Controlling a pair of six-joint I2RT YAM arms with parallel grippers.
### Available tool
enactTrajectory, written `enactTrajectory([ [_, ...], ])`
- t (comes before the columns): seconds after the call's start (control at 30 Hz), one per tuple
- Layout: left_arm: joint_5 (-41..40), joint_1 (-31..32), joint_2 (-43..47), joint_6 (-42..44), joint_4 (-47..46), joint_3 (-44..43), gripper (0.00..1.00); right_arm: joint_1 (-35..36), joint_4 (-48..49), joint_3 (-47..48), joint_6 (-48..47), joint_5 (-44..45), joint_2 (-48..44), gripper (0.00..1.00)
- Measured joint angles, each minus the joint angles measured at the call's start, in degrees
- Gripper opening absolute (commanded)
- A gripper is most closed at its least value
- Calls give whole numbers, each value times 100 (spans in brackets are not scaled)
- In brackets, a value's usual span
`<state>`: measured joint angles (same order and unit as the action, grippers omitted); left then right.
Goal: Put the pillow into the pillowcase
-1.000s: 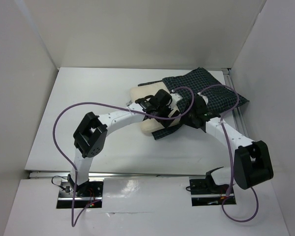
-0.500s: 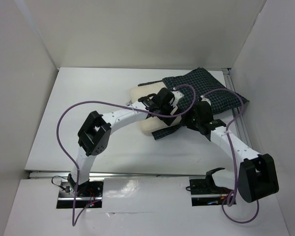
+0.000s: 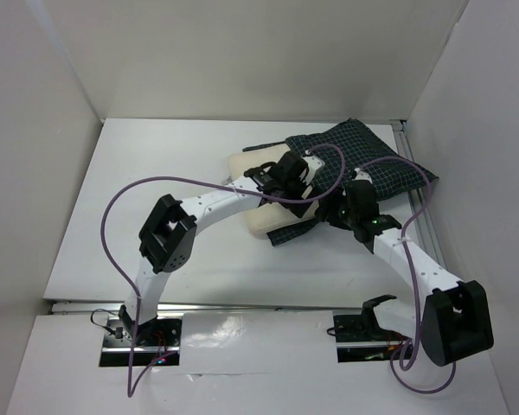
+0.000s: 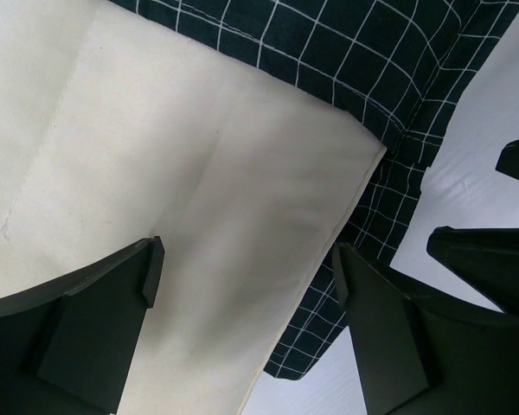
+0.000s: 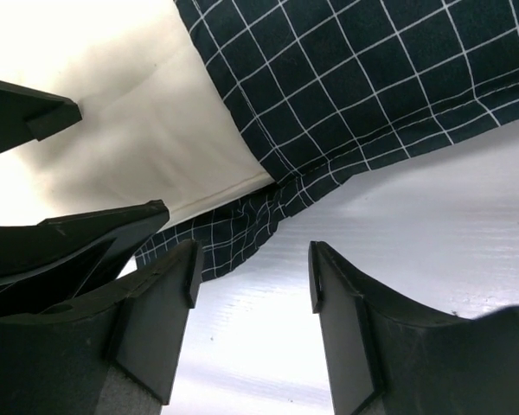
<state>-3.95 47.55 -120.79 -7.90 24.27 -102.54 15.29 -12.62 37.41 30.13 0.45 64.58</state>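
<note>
Where white walls [image 3: 242, 60] close round, white table [image 3: 156, 173] — pillow [image 3: 245, 163] touching pillowcase [image 3: 381, 164]

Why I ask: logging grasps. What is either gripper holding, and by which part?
Nothing is held. The left gripper hovers open above the pillow; the right gripper is open over the table by the pillowcase edge.

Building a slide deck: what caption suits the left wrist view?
Open left gripper over the cream pillow, the checked pillowcase bordering its corner.
</note>
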Motion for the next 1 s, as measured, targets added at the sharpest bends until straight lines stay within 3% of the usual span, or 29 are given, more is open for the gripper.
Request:
enactTrajectory([
  [0.2,24,-2,-81,-2,31,-74,95,-94,125,-2,-48,-160,39,67],
  [0.33,46,-2,-452,-4,168,-614,95,-210,138,-2,-109,-273,101,68],
  [0.53,83,-2,-568,-2,240,-824,93,-363,9,2,-144,-323,61,76],
  [0.83,63,-4,-568,22,254,-802,76,-557,-247,9,-146,-144,-319,77],
  [0.93,24,-4,-568,24,243,-769,77,-557,-341,9,-138,-149,-280,77],
  [1.0,-4,-4,-568,37,214,-737,90,-557,-348,9,-127,-149,-236,77],
])
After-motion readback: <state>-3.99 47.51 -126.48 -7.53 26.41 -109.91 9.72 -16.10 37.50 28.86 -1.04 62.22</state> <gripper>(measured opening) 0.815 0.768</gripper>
